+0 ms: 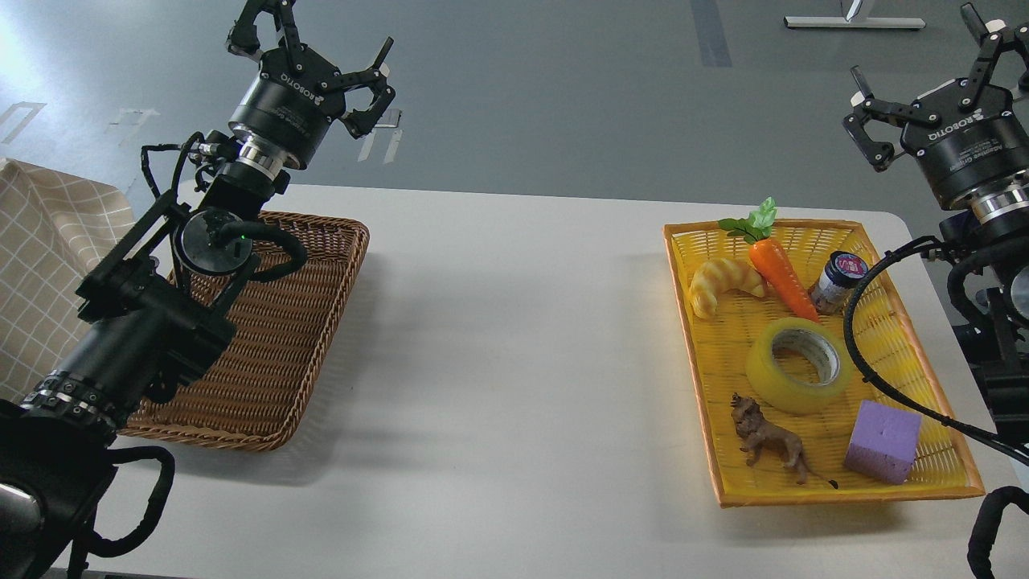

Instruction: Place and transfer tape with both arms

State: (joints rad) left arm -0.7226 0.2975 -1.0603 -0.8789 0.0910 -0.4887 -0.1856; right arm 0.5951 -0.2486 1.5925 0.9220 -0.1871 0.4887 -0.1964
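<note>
The tape (797, 364), a translucent yellow roll with a grey-white core, lies flat in the middle of the yellow tray (707, 418) on the right side of the table. My left gripper (317, 60) is raised high above the far end of the brown wicker basket (277, 354), fingers spread open and holding nothing. Over at the right edge, my right gripper (936, 76) is raised above and behind the tray, well clear of the tape, and it too stands open with nothing between its fingers.
The tray also holds a croissant (723, 283), a carrot (778, 269), a small dark jar (836, 281), a brown lion figure (768, 438) and a purple cube (883, 441). A black cable (868, 362) crosses the tray's right side. A checked cloth (40, 273) lies at far left.
</note>
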